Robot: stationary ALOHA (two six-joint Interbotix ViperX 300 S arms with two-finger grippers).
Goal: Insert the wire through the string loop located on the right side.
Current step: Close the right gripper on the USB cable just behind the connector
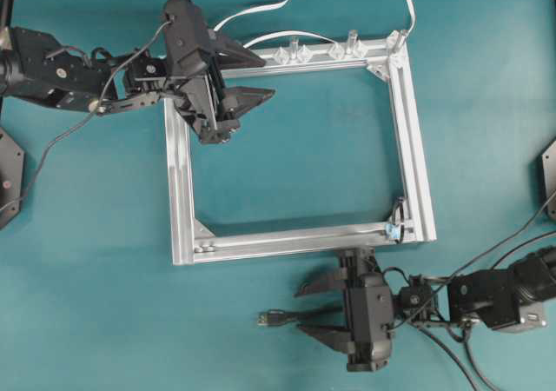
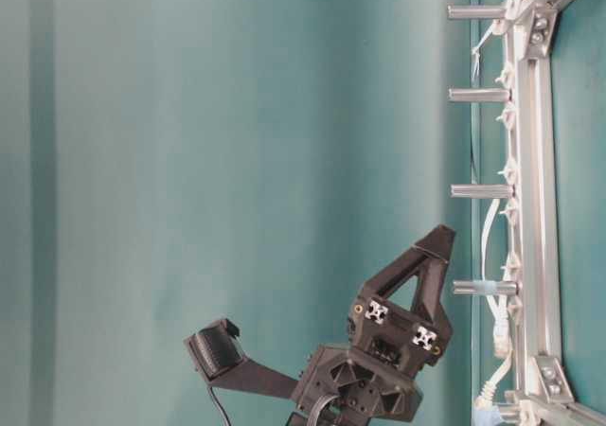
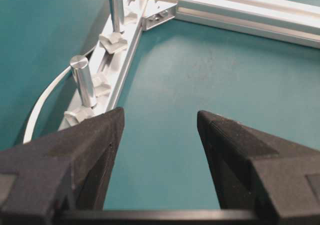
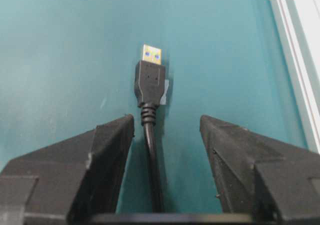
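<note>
The long thin black wire [image 4: 150, 135] with its flat metal-tipped plug lies on the teal surface [image 1: 130, 313], outside the lower bar of the rectangular aluminium frame [image 1: 295, 239]. The right claw [image 1: 317, 308] is spread wide with the wire between its fingers, not gripping it. The tiny dark string loop [image 1: 398, 222] with a pale-blue bit seems to sit at the frame's lower right corner. The left claw [image 1: 248, 78] hovers released, grasping nothing, over the frame's upper left corner.
</note>
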